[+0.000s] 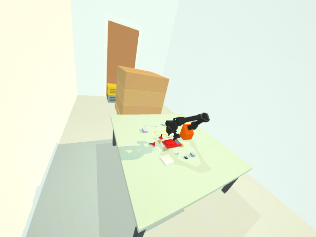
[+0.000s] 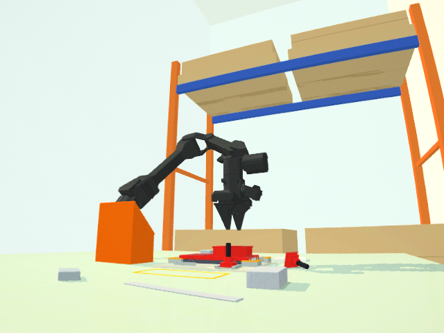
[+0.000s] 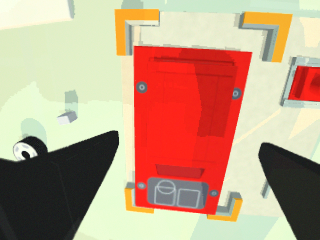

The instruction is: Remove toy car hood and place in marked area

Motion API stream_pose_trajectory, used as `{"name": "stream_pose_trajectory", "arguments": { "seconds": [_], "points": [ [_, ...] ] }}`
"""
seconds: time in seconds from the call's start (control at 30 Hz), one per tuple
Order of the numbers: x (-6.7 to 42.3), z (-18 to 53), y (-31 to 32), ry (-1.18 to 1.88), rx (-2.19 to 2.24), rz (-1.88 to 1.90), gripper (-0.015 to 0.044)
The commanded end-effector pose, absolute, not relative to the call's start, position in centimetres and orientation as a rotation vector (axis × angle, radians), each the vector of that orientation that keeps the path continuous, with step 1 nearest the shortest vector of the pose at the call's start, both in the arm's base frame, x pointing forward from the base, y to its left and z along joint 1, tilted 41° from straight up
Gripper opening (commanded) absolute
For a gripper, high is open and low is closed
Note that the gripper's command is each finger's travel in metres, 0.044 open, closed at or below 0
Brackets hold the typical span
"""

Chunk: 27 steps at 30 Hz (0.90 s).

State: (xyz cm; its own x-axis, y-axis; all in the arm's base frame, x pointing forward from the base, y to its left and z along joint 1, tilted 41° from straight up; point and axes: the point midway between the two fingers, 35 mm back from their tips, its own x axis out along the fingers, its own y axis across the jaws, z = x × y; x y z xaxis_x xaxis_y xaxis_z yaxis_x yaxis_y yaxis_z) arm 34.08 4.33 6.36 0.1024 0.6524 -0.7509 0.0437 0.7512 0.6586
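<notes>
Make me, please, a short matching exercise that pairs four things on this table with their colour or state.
Things:
1. pincer
2. toy car
3. marked area
4. robot base

Descriptions:
a. orange block
b. yellow outline with nothing inside it
c. open, above the car, holding nothing
d. red, lying in a frame with orange corners

Pairs: 1-c, 2-d, 3-b, 4-a
</notes>
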Motion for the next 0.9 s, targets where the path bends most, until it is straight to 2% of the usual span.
{"name": "stream_pose_trajectory", "arguments": {
  "seconds": [0.0, 0.87],
  "points": [
    [34.0, 6.0, 4.6, 1.423, 0.618, 0.492, 0.044],
    [34.1, 4.8, 5.5, 1.423, 0.618, 0.492, 0.044]
  ]
}}
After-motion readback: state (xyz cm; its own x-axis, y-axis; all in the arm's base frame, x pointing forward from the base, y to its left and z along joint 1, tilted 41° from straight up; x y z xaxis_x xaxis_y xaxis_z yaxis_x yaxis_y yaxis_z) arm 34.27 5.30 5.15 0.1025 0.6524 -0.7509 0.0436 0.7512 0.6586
